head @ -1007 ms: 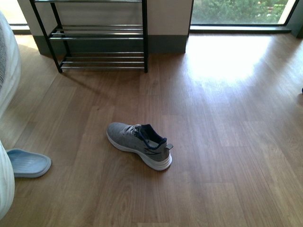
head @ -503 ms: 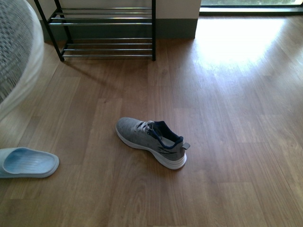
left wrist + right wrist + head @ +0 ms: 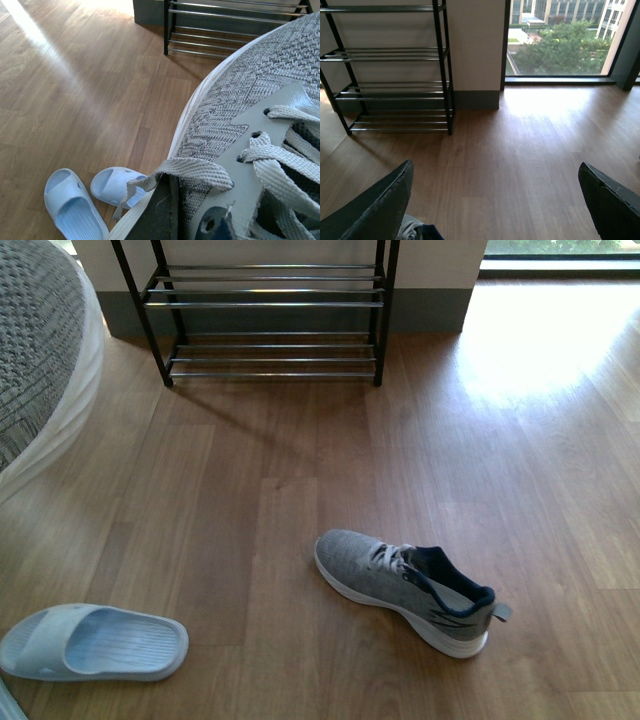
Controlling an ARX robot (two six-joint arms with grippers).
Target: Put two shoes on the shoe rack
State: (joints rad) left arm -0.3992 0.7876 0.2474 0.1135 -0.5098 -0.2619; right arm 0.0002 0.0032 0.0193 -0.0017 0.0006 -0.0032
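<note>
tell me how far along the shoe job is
Nothing is done yet: the visible shelves of the shoe rack hold no shoes. In hand: the left gripper grips one sneaker, lifted. Left: rack it, then fetch the other sneaker lying on the floor; the right gripper is open and empty.

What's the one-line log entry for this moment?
left claw: shut on lifted sneaker | right claw: open | second sneaker: on floor | shoe rack: no shoes yet
</note>
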